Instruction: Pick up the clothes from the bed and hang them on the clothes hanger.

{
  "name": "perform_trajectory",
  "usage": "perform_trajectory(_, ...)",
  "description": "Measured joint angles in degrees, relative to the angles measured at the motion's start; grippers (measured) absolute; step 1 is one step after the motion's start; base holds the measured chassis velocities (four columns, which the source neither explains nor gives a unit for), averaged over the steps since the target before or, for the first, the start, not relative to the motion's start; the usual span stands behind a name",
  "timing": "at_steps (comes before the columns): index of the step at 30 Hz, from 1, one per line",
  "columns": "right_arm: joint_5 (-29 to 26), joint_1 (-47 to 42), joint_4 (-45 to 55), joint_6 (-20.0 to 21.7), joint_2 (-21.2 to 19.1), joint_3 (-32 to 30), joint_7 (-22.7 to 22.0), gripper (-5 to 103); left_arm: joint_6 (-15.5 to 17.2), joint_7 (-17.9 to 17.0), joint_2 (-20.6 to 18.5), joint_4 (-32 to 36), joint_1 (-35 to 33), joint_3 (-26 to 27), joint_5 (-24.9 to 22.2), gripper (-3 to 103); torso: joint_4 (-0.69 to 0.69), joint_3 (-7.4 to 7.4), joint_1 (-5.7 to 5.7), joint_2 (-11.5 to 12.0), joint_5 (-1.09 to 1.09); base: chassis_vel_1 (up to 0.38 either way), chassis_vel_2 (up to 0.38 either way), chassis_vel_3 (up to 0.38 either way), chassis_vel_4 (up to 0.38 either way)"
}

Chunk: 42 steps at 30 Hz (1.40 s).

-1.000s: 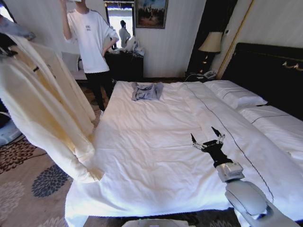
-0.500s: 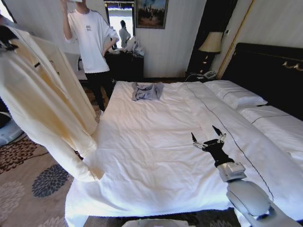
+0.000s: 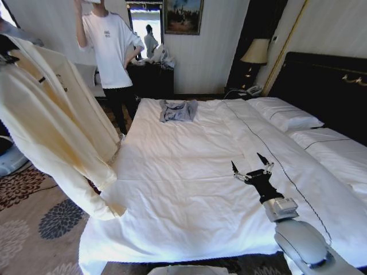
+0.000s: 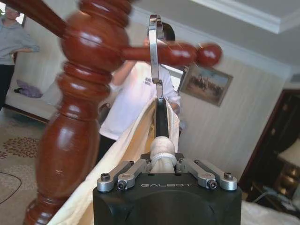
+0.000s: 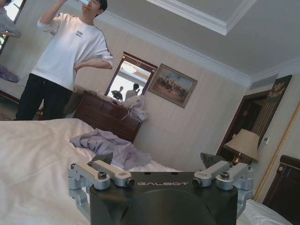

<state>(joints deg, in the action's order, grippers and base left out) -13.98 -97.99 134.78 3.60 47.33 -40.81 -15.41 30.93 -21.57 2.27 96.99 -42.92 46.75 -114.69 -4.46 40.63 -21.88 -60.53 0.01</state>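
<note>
Shirt: the cream shirt (image 3: 54, 123) is off the bed (image 3: 189, 189) and is hung in the air by the bed's left side, with a sleeve end drooped near the bed's corner.
How it handles: it looks thin, soft and light, so it would likely sag and slide if it were grabbed by the cloth.
Where to hold: the hanger's stiff neck looks like the best spot.
Hanger: the metal hook of the clothes hanger (image 4: 154, 51) is seen right at a peg of the dark-red wooden post (image 4: 77, 93); whether it is resting on the peg cannot be told.
Left hand: the left hand (image 4: 161, 164) is raised high and closed tight on the hanger's neck, just under the hook.
Right hand: the right hand (image 3: 250, 171) is held low over the bed, spread wide, with nothing in it.
</note>
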Motion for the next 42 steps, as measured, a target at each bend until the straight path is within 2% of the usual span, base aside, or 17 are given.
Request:
perform_trajectory(11,-0.50,-0.57,0.73,0.23,0.09,-0.97,-0.02,100,0.93,0.97,-0.01,-0.39,-1.03,-1.16,2.34,17,0.01,0.00,0.00,0.00,-0.01,0.000,0.000,0.000,0.000)
perform_trajectory(14,-0.48,-0.45,0.73,0.25,0.14,-0.97,-0.02,100,2.72,-0.08,0.40,0.21,-0.77,-0.86,2.21,15,-0.01,0.00,0.00,0.00,0.01,0.000,0.000,0.000,0.000)
perform_trajectory(15,-0.48,-0.30,0.74,0.31,0.13,-0.82,-0.02,100,3.23,-0.31,0.51,0.32,-0.64,-0.76,2.19,19,0.00,0.00,0.00,0.00,0.01,0.000,0.000,0.000,0.000)
perform_trajectory(17,-0.48,-0.24,0.73,0.34,0.12,-0.73,-0.02,100,3.52,-0.38,0.54,0.38,-0.56,-0.71,2.22,19,0.01,0.00,0.00,0.00,0.00,0.000,0.000,0.000,0.000)
perform_trajectory(20,-0.26,-0.49,0.73,0.37,0.18,-0.59,-0.02,100,3.74,-0.38,0.86,0.75,-0.23,-0.40,2.61,36,0.01,0.00,0.00,0.00,-0.01,0.000,0.000,0.000,0.000)
perform_trajectory(21,-0.26,-0.49,0.73,0.37,0.18,-0.59,-0.02,100,3.74,-0.38,0.86,0.75,-0.23,-0.40,2.61,36,0.01,0.00,0.00,0.00,-0.01,0.000,0.000,0.000,0.000)
perform_trajectory(24,0.13,-1.28,0.75,0.37,0.29,-0.82,0.00,100,3.81,-0.47,1.26,1.62,0.07,0.19,3.48,52,0.00,0.00,0.00,0.00,-0.01,0.000,0.000,0.000,0.000)
perform_trajectory(26,0.15,-1.38,0.78,0.37,0.29,-0.94,0.00,100,4.06,-0.69,1.29,1.93,0.11,0.38,4.17,52,0.00,0.00,0.00,0.00,-0.01,0.000,0.000,0.000,0.000)
perform_trajectory(28,0.25,-1.44,0.75,0.37,0.23,-1.09,0.01,100,4.72,-1.56,1.69,3.14,0.25,1.11,5.15,63,0.01,0.00,0.00,0.00,-0.01,0.000,0.000,0.000,0.000)
perform_trajectory(29,0.25,-1.44,0.75,0.37,0.23,-1.09,0.01,100,4.72,-1.56,1.69,3.14,0.25,1.11,5.15,63,0.01,0.00,0.00,0.00,-0.01,0.000,0.000,0.000,0.000)
perform_trajectory(33,0.84,-1.50,0.25,0.37,0.22,-0.87,0.04,100,5.76,-3.82,2.36,6.15,0.88,2.77,4.34,85,0.00,0.00,0.00,0.00,0.01,0.000,0.000,0.000,0.000)
perform_trajectory(35,0.97,-1.63,0.23,0.37,0.24,-0.83,0.04,100,6.17,-4.53,2.59,6.99,0.88,3.45,3.95,85,0.00,0.00,0.00,0.00,0.01,0.000,0.000,0.000,0.000)
perform_trajectory(37,1.22,-2.26,0.24,0.37,0.34,-1.20,0.06,100,6.63,-5.62,3.00,7.75,0.86,4.62,3.71,95,0.00,0.00,0.00,0.00,0.01,0.000,0.000,0.000,0.000)
perform_trajectory(39,1.40,-2.67,0.26,0.33,0.39,-1.65,0.07,100,6.95,-5.95,3.15,7.84,0.77,5.16,3.77,98,0.00,0.00,0.00,0.00,0.01,0.000,0.000,0.000,0.000)
perform_trajectory(42,1.88,-4.49,0.67,0.14,0.76,-3.56,0.12,100,8.68,-5.93,3.46,7.40,0.37,6.22,6.01,100,0.01,0.00,0.00,0.00,-0.01,0.000,0.000,0.000,0.000)
